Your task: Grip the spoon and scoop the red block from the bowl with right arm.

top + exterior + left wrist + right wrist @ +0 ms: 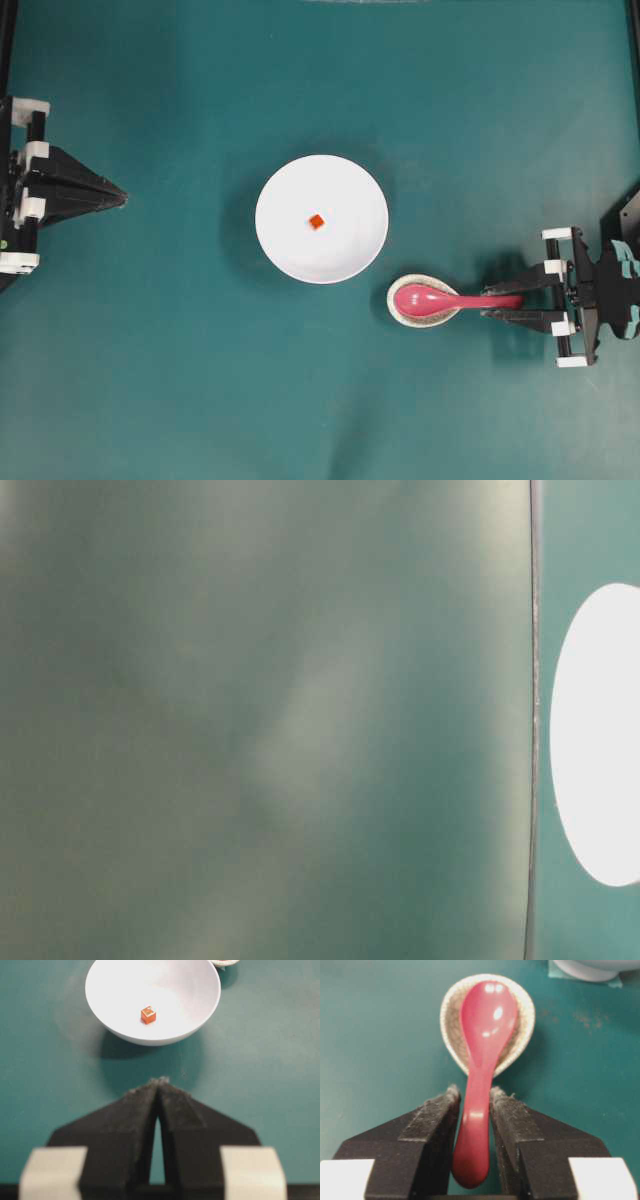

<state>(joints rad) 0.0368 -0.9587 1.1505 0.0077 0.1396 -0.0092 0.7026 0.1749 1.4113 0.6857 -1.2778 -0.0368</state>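
Overhead looks straight down; each wrist view peers closely past its claw, sharing the bowl (321, 219).

I see a small speckled beige oval dish (424, 303) on the teal tabletop (180, 400), toward its right edge and a little nearer the bottom edge than the middle. My right wrist view shows the dish's (451, 1020) crackled glaze and pale rim. The tabletop cover looks scuffed and dusty near it. My table-level view is mostly a blurred grey-green surface.
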